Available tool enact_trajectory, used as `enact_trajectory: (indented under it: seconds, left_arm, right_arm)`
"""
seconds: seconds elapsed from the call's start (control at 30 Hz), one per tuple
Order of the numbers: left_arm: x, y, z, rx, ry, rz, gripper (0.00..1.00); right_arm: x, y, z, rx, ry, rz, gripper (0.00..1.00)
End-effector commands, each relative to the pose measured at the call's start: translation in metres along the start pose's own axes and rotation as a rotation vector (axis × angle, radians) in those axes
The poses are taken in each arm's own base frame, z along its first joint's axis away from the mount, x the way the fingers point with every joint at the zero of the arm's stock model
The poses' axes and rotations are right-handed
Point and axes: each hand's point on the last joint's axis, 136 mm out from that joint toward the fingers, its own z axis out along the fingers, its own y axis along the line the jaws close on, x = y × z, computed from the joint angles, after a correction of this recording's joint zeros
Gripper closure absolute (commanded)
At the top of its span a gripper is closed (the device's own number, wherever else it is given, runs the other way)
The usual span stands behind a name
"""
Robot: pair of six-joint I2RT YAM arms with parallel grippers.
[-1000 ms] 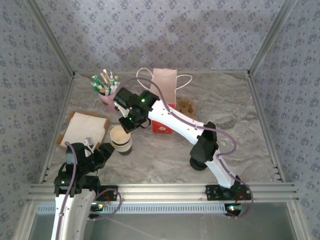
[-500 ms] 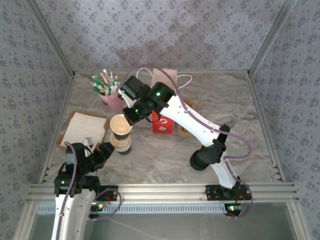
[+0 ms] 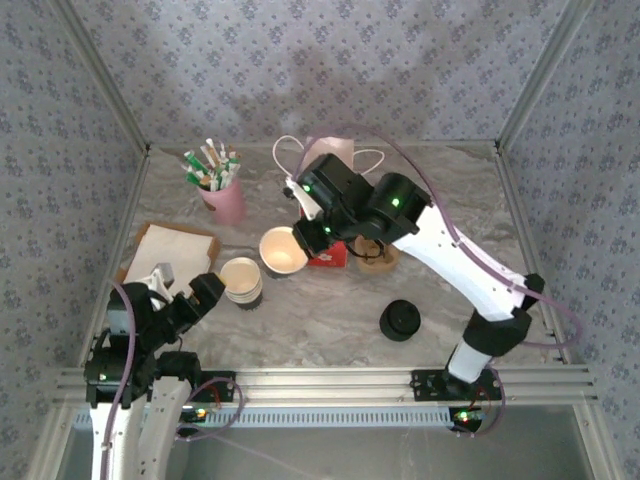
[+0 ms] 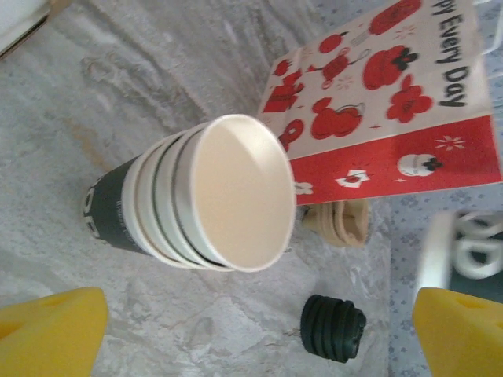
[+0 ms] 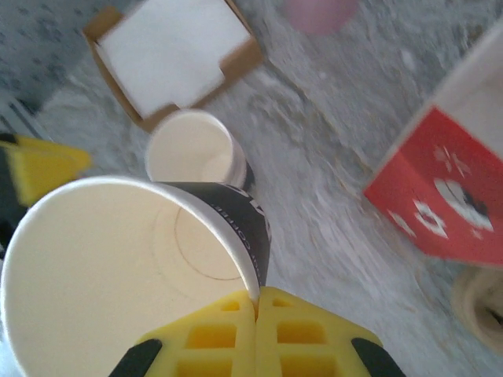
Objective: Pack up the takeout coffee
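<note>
The right gripper is pinched tight on the rim wall of a lidless paper cup, holding it tilted just left of the red-and-white paper bag. The left gripper gapes wide near the nested cup stack. Open marble lies to the right, around the ribbed black lids. The bag reads "Every Day". The lettering on the held cup's black band is too blurred to read.

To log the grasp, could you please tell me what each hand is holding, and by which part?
The right hand pinches a lidless paper cup by its rim wall; the left hand is open and holds nothing.
</note>
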Motion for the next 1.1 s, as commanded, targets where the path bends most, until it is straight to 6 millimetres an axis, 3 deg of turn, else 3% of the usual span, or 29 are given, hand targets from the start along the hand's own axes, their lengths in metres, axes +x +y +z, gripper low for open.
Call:
enact_trajectory:
  seconds: [0.0,0.27,0.5,0.67,0.9,1.07]
  left_arm:
    - [-0.004,-0.020,-0.008,0.067,-0.006,0.014,0.00]
    - [-0.019,-0.013,-0.010,0.011,-0.082,-0.006,0.01]
    - [-0.022,-0.033,-0.009,0.062,-0.042,-0.006,0.01]
    - [-0.026,-0.046,-0.018,0.067,-0.040,0.027,0.01]
    - [-0.028,-0.053,-0.011,0.087,-0.010,0.035,0.01]
    - [-0.029,-0.055,-0.004,0.085,0.013,0.055,0.01]
  right_arm:
    - [0.025,-0.013,0.004,0.024,0.008,0.007,1.00]
    - [0.106,-0.049,0.036,0.083,0.100,0.091,1.00]
    - [0.148,-0.064,0.083,0.095,0.142,0.123,1.00]
    - [0.154,-0.070,0.102,0.112,0.158,0.125,1.00]
    - [0.155,-0.073,0.125,0.117,0.182,0.135,1.00]
    - [0.160,-0.073,0.135,0.118,0.217,0.146,0.73]
